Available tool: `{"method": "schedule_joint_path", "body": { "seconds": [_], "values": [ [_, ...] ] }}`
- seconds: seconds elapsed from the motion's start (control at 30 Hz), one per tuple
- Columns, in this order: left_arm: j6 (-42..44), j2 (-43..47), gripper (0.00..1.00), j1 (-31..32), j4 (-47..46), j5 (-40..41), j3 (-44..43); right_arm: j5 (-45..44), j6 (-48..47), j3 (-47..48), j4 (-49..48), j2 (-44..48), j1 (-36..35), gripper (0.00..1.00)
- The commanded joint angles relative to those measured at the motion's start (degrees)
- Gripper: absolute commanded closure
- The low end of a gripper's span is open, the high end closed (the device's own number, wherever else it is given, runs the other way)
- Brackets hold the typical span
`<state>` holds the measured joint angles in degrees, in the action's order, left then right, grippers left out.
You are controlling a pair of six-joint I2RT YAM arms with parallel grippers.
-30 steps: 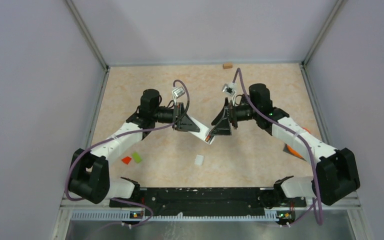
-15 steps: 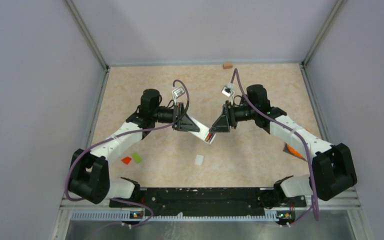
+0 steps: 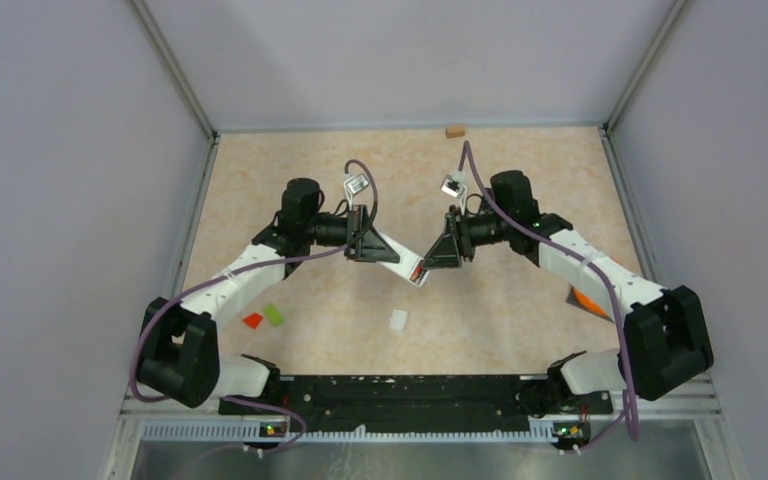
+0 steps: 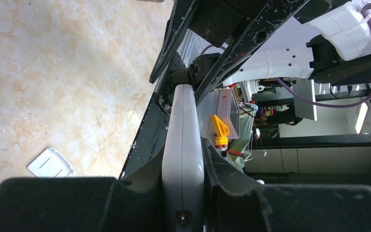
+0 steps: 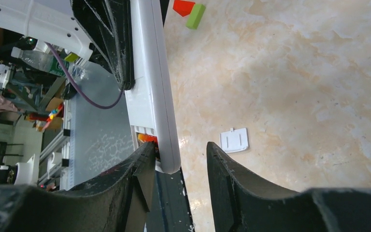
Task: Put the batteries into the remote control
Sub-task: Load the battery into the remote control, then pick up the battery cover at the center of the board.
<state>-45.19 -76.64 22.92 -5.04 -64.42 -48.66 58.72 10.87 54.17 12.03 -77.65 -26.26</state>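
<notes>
The grey-white remote control (image 3: 403, 262) hangs above the table, and my left gripper (image 3: 382, 250) is shut on one end of it; in the left wrist view its edge (image 4: 182, 130) is pinched between both pads (image 4: 183, 166). My right gripper (image 3: 430, 262) straddles the remote's other end (image 5: 149, 72). There an orange-red battery (image 5: 146, 138) sits in the uncovered compartment, against the left finger (image 5: 140, 164). The right finger (image 5: 222, 169) stands apart from the remote with a visible gap, so the jaws are open. No other batteries are visible.
The white battery cover (image 3: 398, 319) lies on the table below the remote, also seen as cover (image 5: 234, 140). A red block (image 3: 252, 320) and a lime-green block (image 3: 275, 314) lie front left. A brown block (image 3: 454, 130) sits at the far edge. An orange object (image 3: 588, 300) lies under the right arm.
My right gripper has stayed at the remote's free end, and its jaws have narrowed around it. The left gripper and the remote have stayed still.
</notes>
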Motion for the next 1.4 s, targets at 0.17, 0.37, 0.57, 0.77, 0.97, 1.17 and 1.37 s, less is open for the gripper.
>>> {"method": "schedule_joint_path", "body": {
  "seconds": [0.17, 0.37, 0.57, 0.77, 0.97, 1.17, 1.37],
  "values": [
    [-0.35, 1.65, 1.0, -0.07, -2.87, -1.34, -2.59, -1.56, -4.38, 2.09, 3.69, 0.97, -0.67, 0.65],
    [-0.75, 1.94, 1.0, -0.21, -2.87, -1.34, -2.75, -2.91, -4.46, 2.32, 3.3, 0.73, -1.16, 0.8],
    [-0.05, 2.58, 1.0, -0.81, -1.63, 0.93, -2.88, -7.23, -2.9, 2.6, 2.22, 2.71, -1.78, 0.52],
    [5.62, 3.98, 1.0, -3.61, 8.44, 9.59, -3.9, -14.72, 1.11, 0.48, -5.46, 11.07, -1.78, 0.04],
    [10.65, 7.39, 1.0, -6.07, 21.23, 29.65, -5.75, -24.09, 3.0, 1.43, -1.48, 9.82, -2.53, 0.13],
    [10.22, 12.94, 1.0, -7.17, 25.47, 41.61, -4.97, -42.04, 13.39, 1.78, 5.34, 2.85, -11.3, 0.45],
    [9.48, 19.95, 1.0, -7.36, 27.8, 49.69, -2.71, -56.07, 26.71, 0.76, 9.53, -0.54, -22.93, 0.5]
  ]
}}
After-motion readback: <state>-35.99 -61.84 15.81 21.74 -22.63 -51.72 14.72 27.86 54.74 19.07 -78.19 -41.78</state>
